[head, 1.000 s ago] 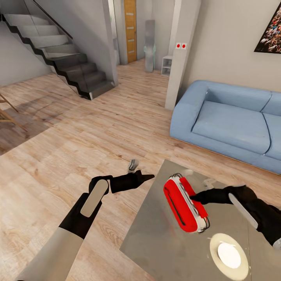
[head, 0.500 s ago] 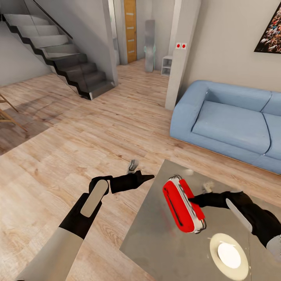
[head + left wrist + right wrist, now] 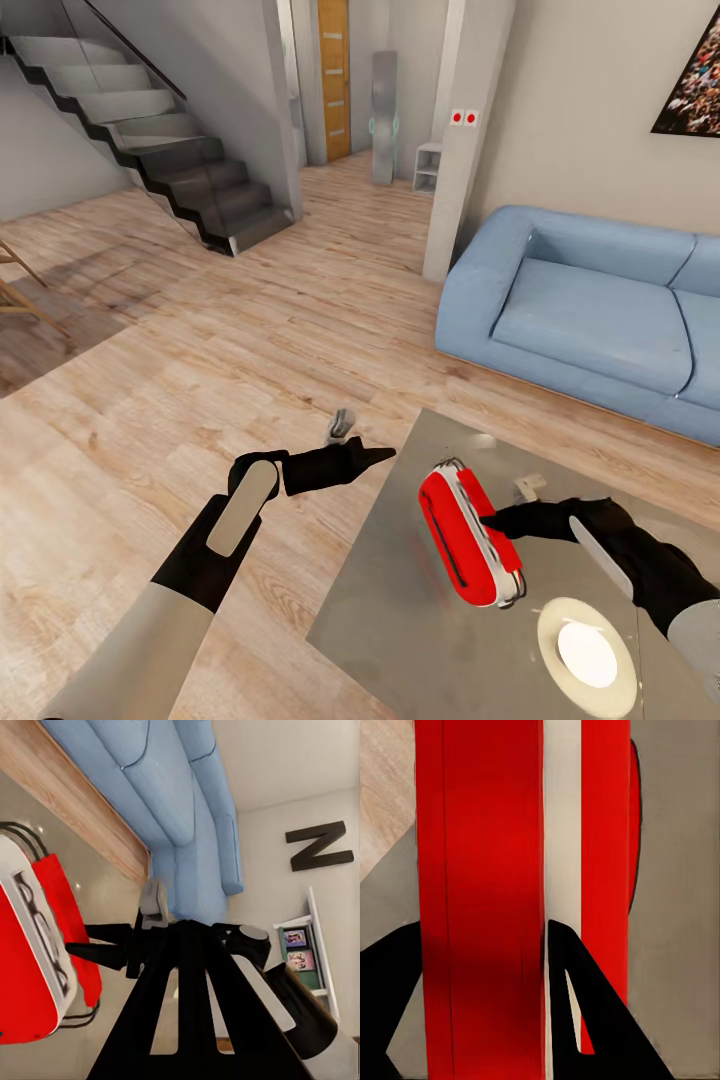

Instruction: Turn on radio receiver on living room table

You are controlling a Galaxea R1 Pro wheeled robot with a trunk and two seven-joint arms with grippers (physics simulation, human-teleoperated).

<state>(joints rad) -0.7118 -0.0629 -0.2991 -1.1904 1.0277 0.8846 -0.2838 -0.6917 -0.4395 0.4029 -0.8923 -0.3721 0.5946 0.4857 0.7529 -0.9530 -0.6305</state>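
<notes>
The red radio receiver (image 3: 465,535) with a white face and black handle is held tilted above the glossy grey coffee table (image 3: 400,610). My right gripper (image 3: 487,520) reaches in from the right and grips its red body. In the right wrist view its black fingers (image 3: 577,1005) are spread, with the red radio (image 3: 480,870) between them over the table (image 3: 675,945). My left gripper (image 3: 385,455) hangs shut over the wood floor, just left of the table's corner. In the left wrist view it (image 3: 180,926) points toward the sofa.
A white plate (image 3: 587,655) lies on the table near its front right. A small pale object (image 3: 528,487) sits behind my right gripper. The pale-blue sofa (image 3: 600,310) stands beyond the table. A small grey item (image 3: 340,425) is fixed to my left gripper. Stairs (image 3: 170,150) rise at far left.
My right gripper has moved left and a little down, and the radio has shifted left and turned slightly with it. The left arm has stayed put.
</notes>
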